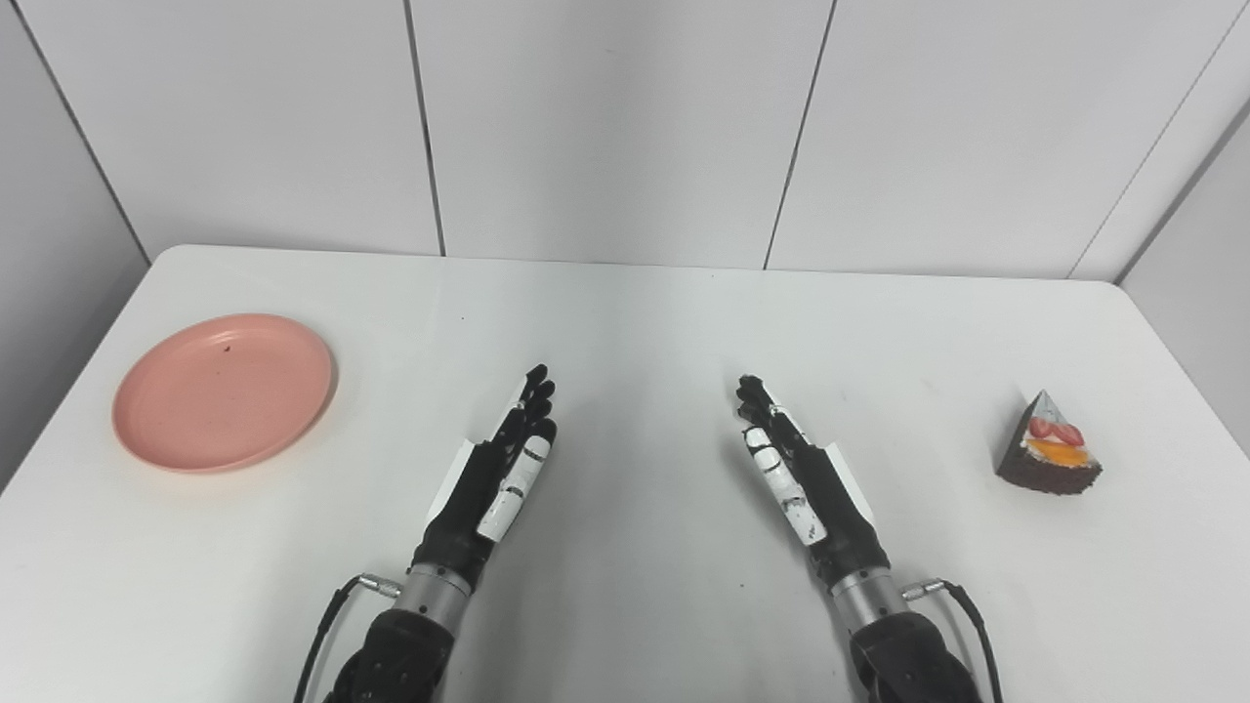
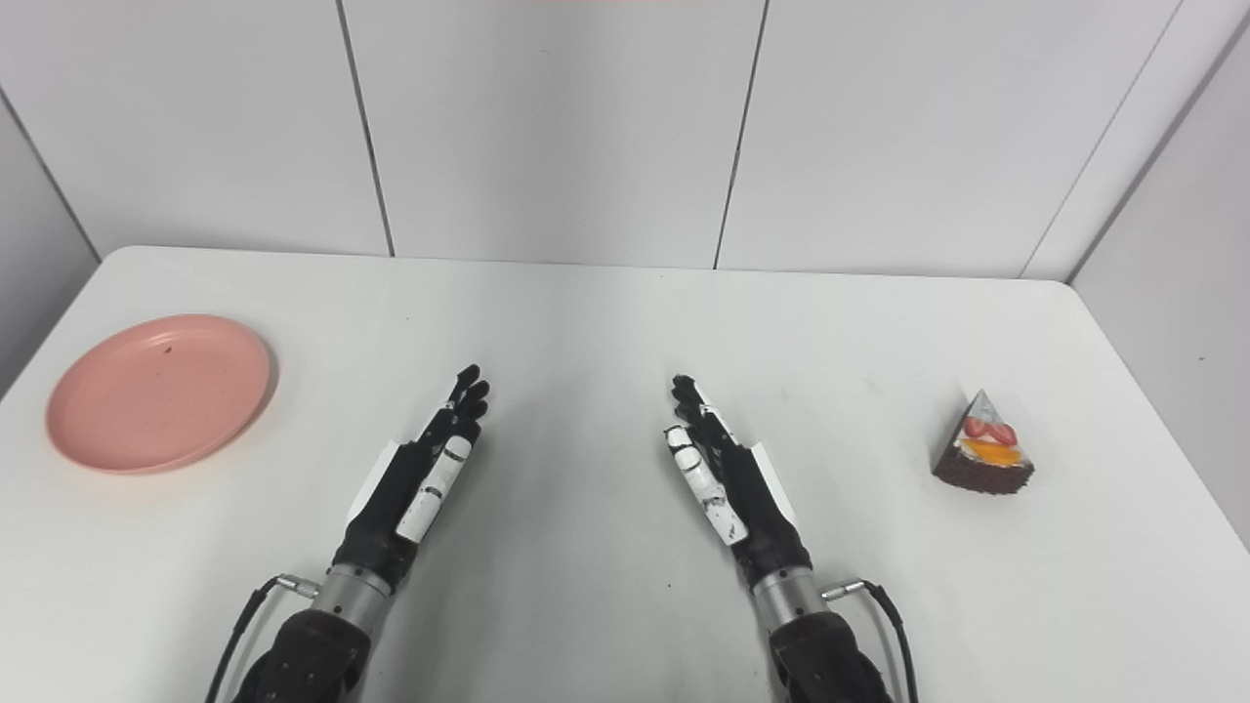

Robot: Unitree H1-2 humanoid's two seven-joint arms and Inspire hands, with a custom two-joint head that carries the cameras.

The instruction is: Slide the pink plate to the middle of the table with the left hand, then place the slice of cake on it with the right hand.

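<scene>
Nearest the cam, both forearms are coming in from the bottom edge, black w/ silver wrist cuffs and a thin cable looping off each wrist. L hand is reaching fwd over the table, edge-on w/ thumb side up, fingers stretched straight and angling slightly inward to the right; it's released, holding nothing. R hand is mirroring it, fingers straight and leaning slightly left, also released and empty. The two hands are sitting near the table's middle, apart from each other w/ bare white top between them; can't tell if they're resting on the surface or hovering just above it. No readable writing or brand marks are showing on hands or objects. Plate is lying flat at the table's left side, well apart from L hand: round, pink, shallow rim, a tiny dark speck near its far part. Cake is sitting at the right side, well apart from R hand: a dark choc wedge w/ white topping, red strawberry pieces and an orange fruit slice, point facing the far edge.
</scene>
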